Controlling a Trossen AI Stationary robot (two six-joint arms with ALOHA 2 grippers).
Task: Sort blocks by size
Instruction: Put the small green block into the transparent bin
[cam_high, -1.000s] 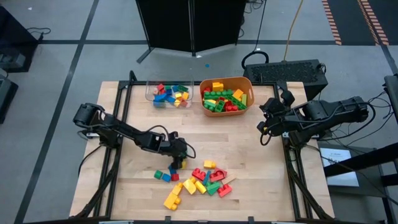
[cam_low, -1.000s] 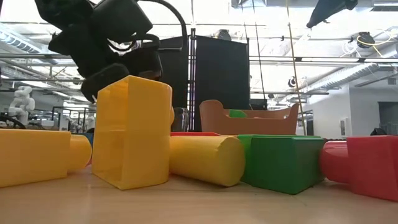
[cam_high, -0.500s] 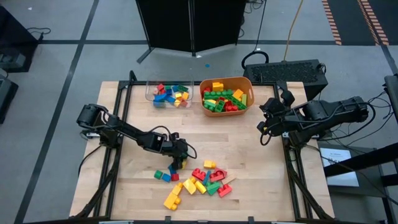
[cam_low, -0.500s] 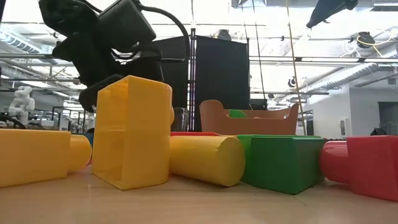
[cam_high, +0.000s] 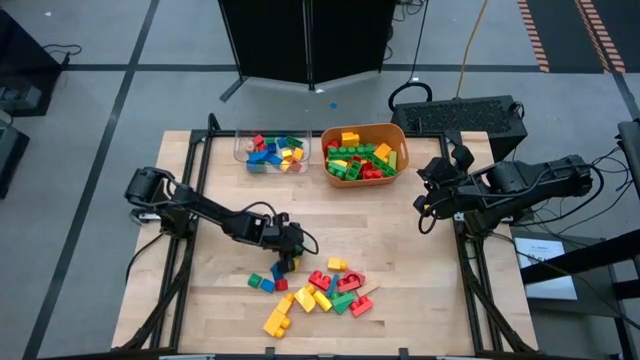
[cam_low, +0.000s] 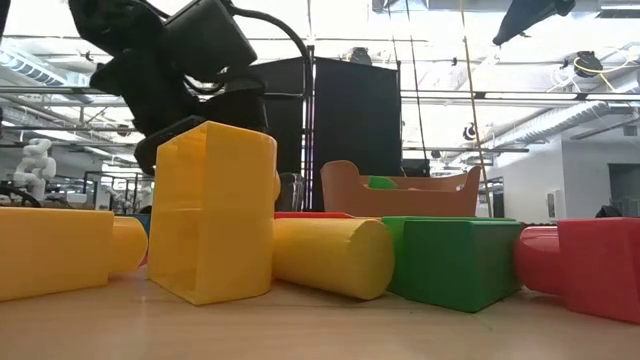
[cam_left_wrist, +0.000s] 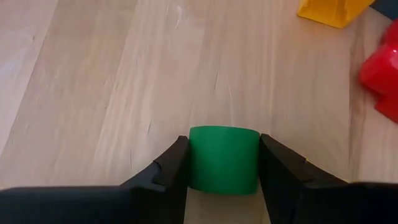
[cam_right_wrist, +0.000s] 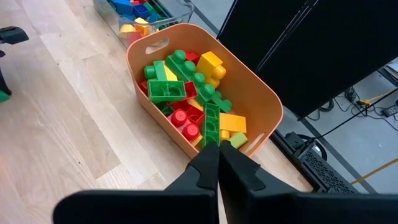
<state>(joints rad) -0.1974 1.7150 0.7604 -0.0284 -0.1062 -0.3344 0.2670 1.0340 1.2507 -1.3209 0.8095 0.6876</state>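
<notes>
A small green block (cam_left_wrist: 224, 158) sits on the wooden table between the two fingers of my left gripper (cam_left_wrist: 224, 165), which is shut on it just behind the left part of the loose pile of red, yellow, green and blue blocks (cam_high: 320, 292). In the high view my left gripper (cam_high: 290, 258) hides the green block. The low view shows big yellow (cam_low: 212, 212), green (cam_low: 460, 258) and red (cam_low: 590, 265) blocks close up, with the left arm behind them. My right gripper (cam_right_wrist: 217, 158) hangs shut, holding nothing, above the table's right side (cam_high: 425, 195). My left gripper pinches the green block by two opposite sides (cam_left_wrist: 194, 158), one finger on each. The fingers slant down at it from the table's left side. The block stands on the table.
An orange tub (cam_high: 403, 150) with larger blocks stands at the far middle, and a clear tray (cam_high: 240, 150) with small blocks is to its left. Bare wood lies between these and the pile. A yellow block (cam_left_wrist: 336, 9) and a red block (cam_left_wrist: 382, 74) lie just beyond the green one.
</notes>
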